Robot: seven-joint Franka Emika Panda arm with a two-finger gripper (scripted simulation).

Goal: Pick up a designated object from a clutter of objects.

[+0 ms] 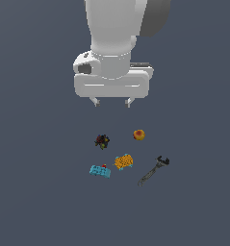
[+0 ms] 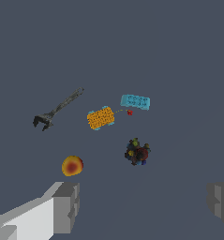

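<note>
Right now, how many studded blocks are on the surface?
2. The orange-yellow bumpy block lies between the wrench and the cyan flat studded block, which sits at the exterior view's left of it. None appear hidden.

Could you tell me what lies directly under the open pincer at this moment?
Under the pincer, bare grey floor; the dark spiky lump sits closest, still uncovered, between the fingers in the wrist view. Nothing is held or hidden.

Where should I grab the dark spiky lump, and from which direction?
Come straight down on the dark spiky lump and close across its middle. It is compact and irregular with no handle, and it sits apart from the orange ball and the studded blocks. The gripper hangs open above it.
</note>
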